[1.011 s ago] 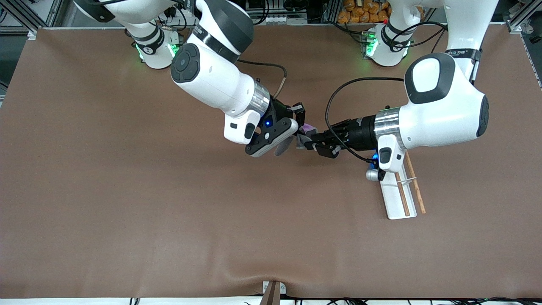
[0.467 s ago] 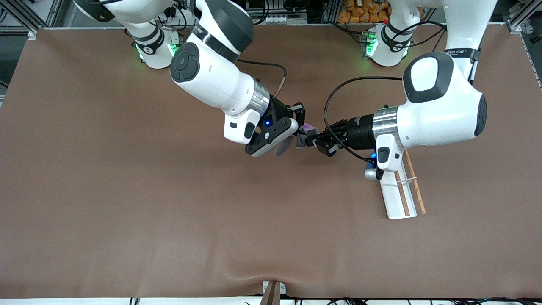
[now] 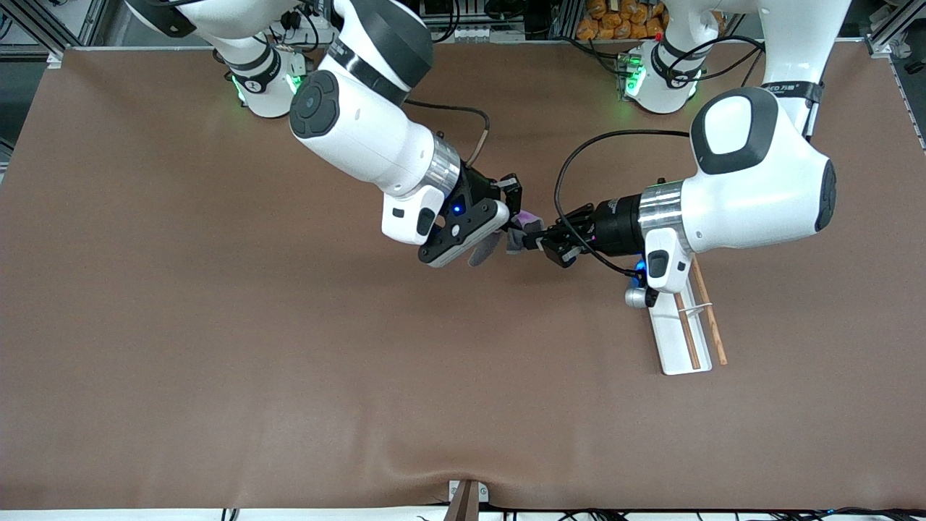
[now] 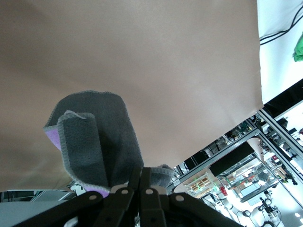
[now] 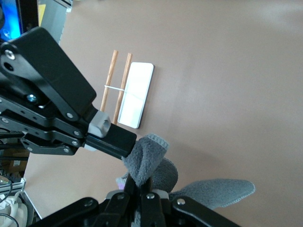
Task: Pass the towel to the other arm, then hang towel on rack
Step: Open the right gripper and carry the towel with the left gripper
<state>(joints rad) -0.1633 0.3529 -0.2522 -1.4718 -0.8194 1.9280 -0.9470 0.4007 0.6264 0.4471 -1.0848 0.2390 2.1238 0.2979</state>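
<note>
Front view: one towel, one rack with two rods. Both arms reach inward, meeting mid-table. Right gripper and left gripper both pinch the towel, aloft; rack at four o'clock from it.

We look down from high across the table, facing both bases. Our wrist views sit close — both share the towel with it.

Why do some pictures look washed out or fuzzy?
Front view: even light, crisp, green lamps glowing at the arm bases. Left wrist view: bright window glare at one edge, towel sharp. Right wrist view: table pale, rack clear, near claw parts slightly soft.
</note>
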